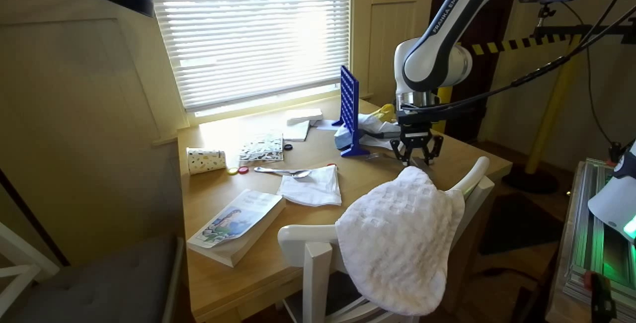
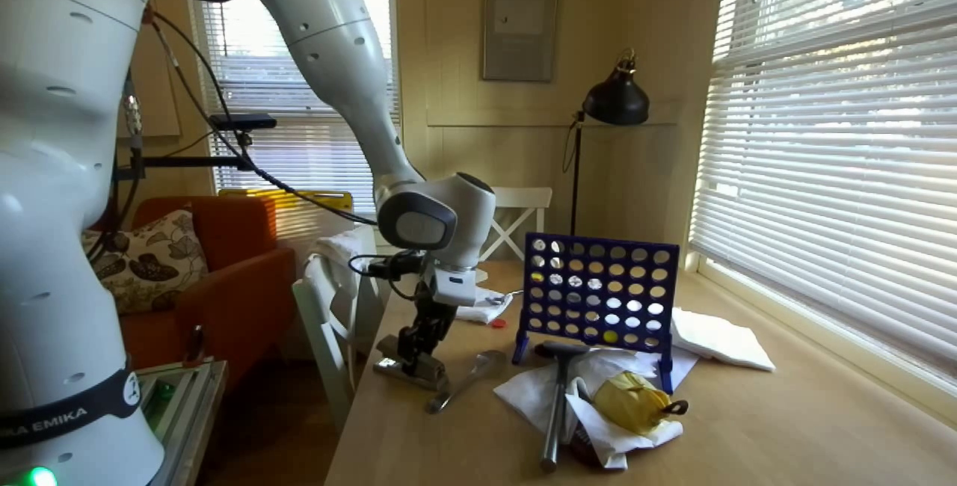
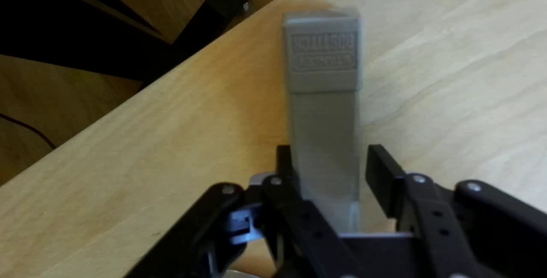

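Between end effector (image 3: pixel 330 163) jaws, stapler (image 3: pixel 324 124).

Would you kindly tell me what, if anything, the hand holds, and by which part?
Nothing looks held: the hand straddles the gray stapler, with a gap beside one finger.

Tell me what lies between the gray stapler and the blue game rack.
A spoon-like utensil lies between the gray stapler and the blue game rack, shown in an exterior view.
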Available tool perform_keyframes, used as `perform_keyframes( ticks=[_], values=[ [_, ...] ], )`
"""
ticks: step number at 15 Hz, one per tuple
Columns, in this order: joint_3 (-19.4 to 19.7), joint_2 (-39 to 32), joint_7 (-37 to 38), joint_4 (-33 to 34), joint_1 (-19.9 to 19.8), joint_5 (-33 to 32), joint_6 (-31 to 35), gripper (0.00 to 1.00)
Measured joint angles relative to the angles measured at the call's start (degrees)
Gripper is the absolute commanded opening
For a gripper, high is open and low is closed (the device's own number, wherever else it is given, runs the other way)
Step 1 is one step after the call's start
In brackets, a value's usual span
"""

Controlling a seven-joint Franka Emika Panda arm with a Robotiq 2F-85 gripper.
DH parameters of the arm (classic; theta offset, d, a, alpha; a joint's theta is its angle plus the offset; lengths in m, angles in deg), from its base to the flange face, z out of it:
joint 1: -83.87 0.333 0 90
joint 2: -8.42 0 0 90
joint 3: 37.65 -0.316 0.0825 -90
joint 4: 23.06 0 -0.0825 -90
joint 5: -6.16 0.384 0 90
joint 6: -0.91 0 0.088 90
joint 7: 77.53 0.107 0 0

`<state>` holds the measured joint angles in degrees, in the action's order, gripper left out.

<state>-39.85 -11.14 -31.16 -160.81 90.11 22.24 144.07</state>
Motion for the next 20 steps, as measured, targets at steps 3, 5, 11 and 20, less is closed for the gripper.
perform_keyframes(
  ticks=[3, 5, 11, 20],
  values=[
    [0.11, -0.37, -0.09, 1.34, 0.0, 0.0, -2.14, 0.11],
    [0.1, -0.65, -0.93, 1.9, 0.04, -0.08, -2.63, 0.11],
    [-0.25, -1.15, -4.11, 8.42, 4.09, -9.58, -11.76, 0.11],
    [-1.39, -5.09, -10.69, 27.59, 8.83, -19.69, -30.98, 0.36]
  ],
)
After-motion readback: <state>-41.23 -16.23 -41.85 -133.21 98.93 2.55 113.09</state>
